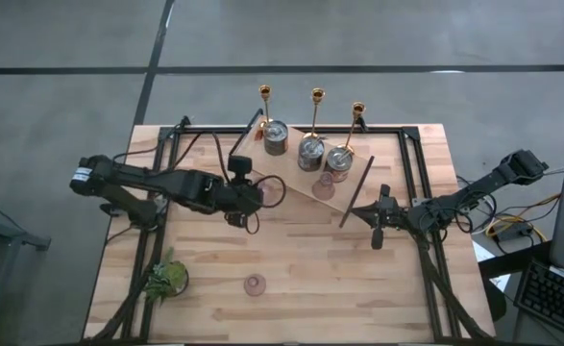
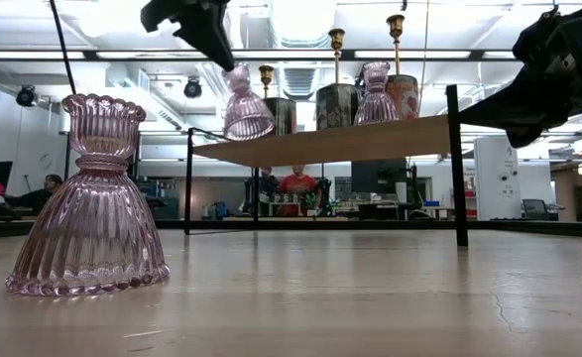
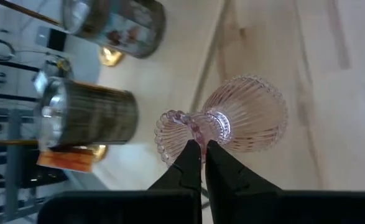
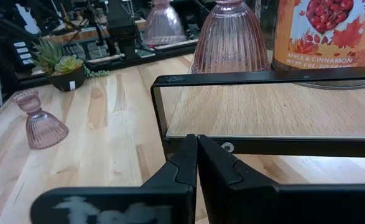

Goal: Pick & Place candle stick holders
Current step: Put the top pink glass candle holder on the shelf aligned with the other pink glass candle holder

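Observation:
My left gripper [image 1: 259,195] is shut on a pink glass holder [image 2: 247,105], which it keeps in the air by the left end of the raised wooden shelf [image 1: 296,178]. A second pink holder [image 2: 375,91] stands on the shelf. A third [image 1: 254,284] stands on its wide base on the table near the front. Three gold candlesticks [image 1: 316,96] and three squat silvery holders [image 1: 310,152] stand on the shelf. My right gripper [image 4: 198,144] is shut and empty, close before the shelf's black frame [image 4: 263,78]. My left gripper pinches the pink holder's beaded cup by the rim, between the two fingertips [image 3: 191,155]. The fingers come slanting down from above. The holder hangs below them, cup end up, a little tilted, clear of shelf and table.
A small green plant [image 1: 166,279] in a pot stands at the table's front left. The shelf's black frame legs [image 2: 455,164] stand on the table. People sit in the room beyond the table [image 2: 295,183]. A keyboard [image 1: 555,298] lies off the table's right edge.

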